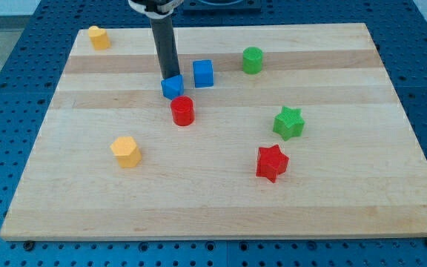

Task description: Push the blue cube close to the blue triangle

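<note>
My tip (167, 78) touches the upper-left edge of the small blue triangle block (173, 87) on the wooden table (221, 200). The blue cube (203, 73) sits just right of it. No jaws here, only a rod.

The small blue plastic cube (203, 73) sits upright near the board's top centre. Just beside it, lower left, lies the small blue plastic triangle (173, 87), apart from it.
</note>
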{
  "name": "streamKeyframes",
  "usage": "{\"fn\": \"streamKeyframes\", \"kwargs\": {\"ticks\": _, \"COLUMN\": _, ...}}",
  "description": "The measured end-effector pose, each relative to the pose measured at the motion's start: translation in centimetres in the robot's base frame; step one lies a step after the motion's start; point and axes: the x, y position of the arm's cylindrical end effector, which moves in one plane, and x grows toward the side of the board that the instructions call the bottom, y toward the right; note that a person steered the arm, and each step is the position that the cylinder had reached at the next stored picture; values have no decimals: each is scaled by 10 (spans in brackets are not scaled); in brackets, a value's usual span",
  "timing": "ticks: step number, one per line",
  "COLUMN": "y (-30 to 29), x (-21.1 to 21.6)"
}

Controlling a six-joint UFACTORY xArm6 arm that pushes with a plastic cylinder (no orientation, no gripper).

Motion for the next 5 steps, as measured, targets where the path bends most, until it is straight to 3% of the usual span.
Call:
{"fn": "streamKeyframes", "kwargs": {"ticks": 2, "y": 82, "x": -35}}
{"fn": "streamKeyframes", "kwargs": {"ticks": 3, "y": 87, "x": 1}}
{"fn": "streamKeyframes", "kwargs": {"ticks": 5, "y": 74, "x": 13}}
